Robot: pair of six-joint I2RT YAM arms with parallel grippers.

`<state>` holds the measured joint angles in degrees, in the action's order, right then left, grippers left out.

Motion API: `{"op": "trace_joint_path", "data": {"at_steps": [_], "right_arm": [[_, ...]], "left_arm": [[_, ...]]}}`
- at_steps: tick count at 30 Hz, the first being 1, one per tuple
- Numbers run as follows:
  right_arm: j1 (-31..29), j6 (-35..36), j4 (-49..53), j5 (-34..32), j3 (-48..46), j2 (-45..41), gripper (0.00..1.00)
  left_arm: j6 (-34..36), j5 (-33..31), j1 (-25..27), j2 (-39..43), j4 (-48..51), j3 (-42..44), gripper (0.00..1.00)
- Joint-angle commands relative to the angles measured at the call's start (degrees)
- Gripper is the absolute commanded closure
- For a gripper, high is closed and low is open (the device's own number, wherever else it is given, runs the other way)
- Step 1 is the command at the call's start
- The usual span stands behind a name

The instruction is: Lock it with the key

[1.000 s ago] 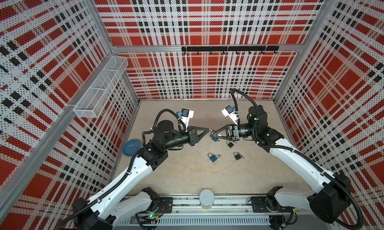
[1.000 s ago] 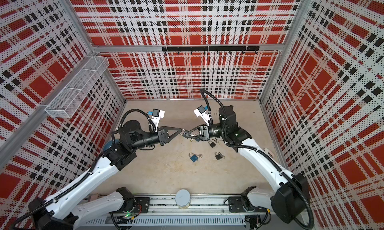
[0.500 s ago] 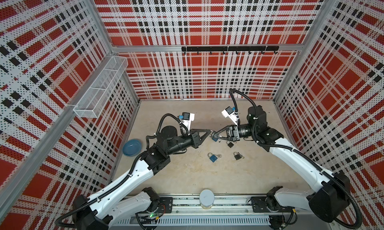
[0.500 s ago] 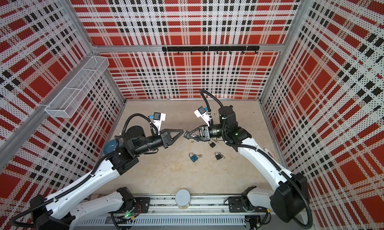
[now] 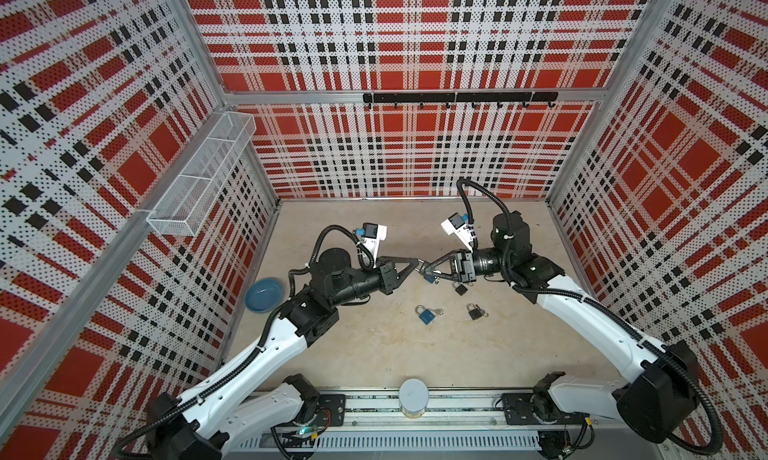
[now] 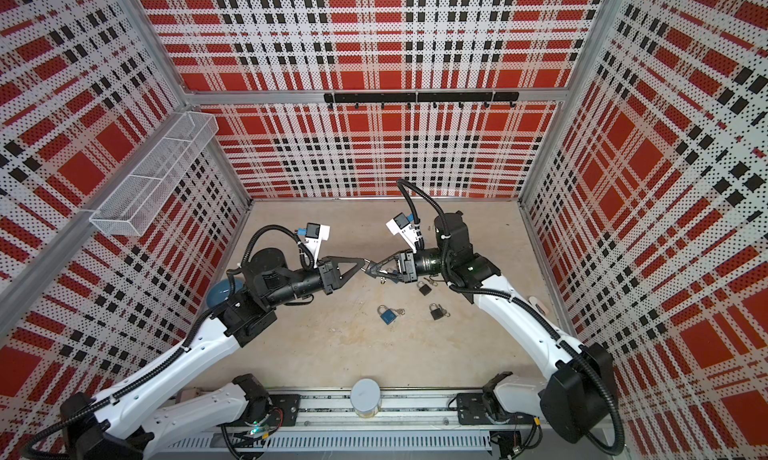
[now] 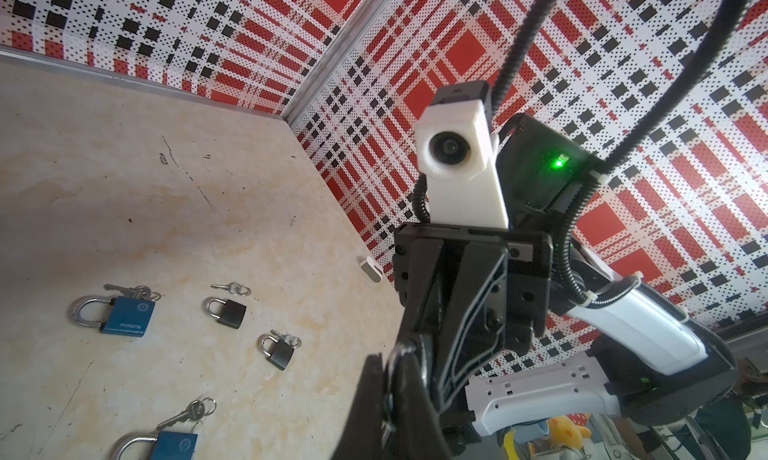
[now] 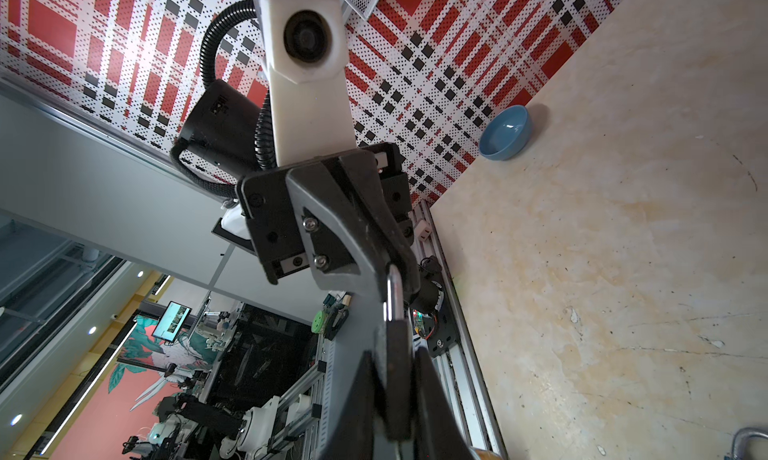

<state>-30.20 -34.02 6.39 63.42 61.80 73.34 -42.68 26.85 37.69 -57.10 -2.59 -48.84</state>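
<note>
Meeting tip to tip above the beige marbled table point(image 5: 374, 354), the left gripper point(image 5: 418, 263) and the right gripper point(image 5: 427, 270) were seen in both top views, each stretched toward the other from its own side. The right gripper's fingers were closed on a small dark-bodied padlock point(image 8: 395, 366), which was held clear of the table between them in the right wrist view. The left gripper's fingers were pressed together, and a thin silver metal piece point(image 8: 392, 295) was pinched at their tips; it was stretched straight from those tips to the body of the held padlock. Whether that piece was a key or the shackle could not be told. Below the two grippers, four more padlocks were shown flat on the table by the left wrist view: a blue-bodied padlock with a steel shackle point(image 7: 124, 317), a second blue-bodied padlock point(image 7: 172, 443), a black padlock point(image 7: 227, 313), and a second black padlock point(image 7: 279, 352) nearest the right gripper's arm. Just beside each of them small silver keys on rings point(image 7: 191, 410) were seen. A round blue bowl point(image 5: 264, 294) was set behind the left gripper's wrist, near the wall on that arm's outer side, well apart from the fingertips. A white wire basket point(image 5: 199, 183) was hung on the same wall, high above the left gripper, and a black hook rail point(image 5: 457, 98) was fixed to the wall beyond both grippers
</note>
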Motion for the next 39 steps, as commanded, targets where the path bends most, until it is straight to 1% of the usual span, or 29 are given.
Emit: {"op": "trace_joint_path", "data": {"at_steps": [1,11,19,22,25,29,32,33,34,35,36,37,38,39], "right_arm": [[-1.62,3.0,-8.17,0.17,0.79,-0.49,1.0],[-1.69,2.4,-8.95,0.5,0.46,-0.31,1.0],[-1.8,1.8,-9.87,1.2,0.66,0.19,1.0],[-1.88,1.75,-9.88,1.28,0.47,0.18,1.0],[-1.89,1.57,-9.91,1.27,0.25,0.09,1.0],[-1.89,1.61,-10.0,1.14,-0.02,-0.3,1.0],[-1.88,1.85,-9.83,0.34,-0.15,-0.49,1.0],[-1.88,1.89,-9.88,0.35,-0.17,-0.57,0.99],[-1.87,1.72,-10.39,0.37,-0.41,-0.71,0.87],[-1.8,1.51,-10.73,0.14,-0.53,-0.91,0.8],[-1.71,1.22,-11.23,0.04,-0.76,-1.18,0.75],[-1.58,0.55,-12.31,0.14,-1.2,-1.43,0.69],[-1.36,-0.03,-13.2,0.06,-1.63,-1.75,0.64],[-1.23,-0.95,-14.48,0.2,-2.18,-2.03,0.63]], "left_arm": [[-1.57,3.8,-0.56,-1.52,3.71,-0.1,0.96],[-3.72,5.56,-1.51,-2.28,1.21,-0.86,0.84],[-4.26,6.12,-1.76,-3.45,0.22,-1.03,0.84],[-4.34,5.97,-1.92,-3.46,-0.34,-0.8,0.9],[-4.87,5.86,-2.09,-3.45,-1.36,-0.32,1.0],[-5.49,5.24,-2.26,-3.28,-2.04,0.47,1.0],[-6.33,3.58,-2.28,-2.72,-2.65,1.55,1.0],[-6.67,3.05,-2.43,-2.54,-2.98,1.99,1.0],[-7.03,2.51,-2.58,-2.2,-3.42,2.4,1.0],[-7.29,1.93,-2.68,-1.84,-3.69,2.85,1.0],[-7.62,1.25,-2.86,-1.41,-3.83,3.19,1.0],[-7.68,0.4,-3.18,-0.81,-3.83,3.55,1.0],[-7.86,-0.19,-3.62,-0.29,-3.91,3.87,1.0],[-8.01,-0.72,-4.04,0.21,-3.96,4.15,1.0]]}}
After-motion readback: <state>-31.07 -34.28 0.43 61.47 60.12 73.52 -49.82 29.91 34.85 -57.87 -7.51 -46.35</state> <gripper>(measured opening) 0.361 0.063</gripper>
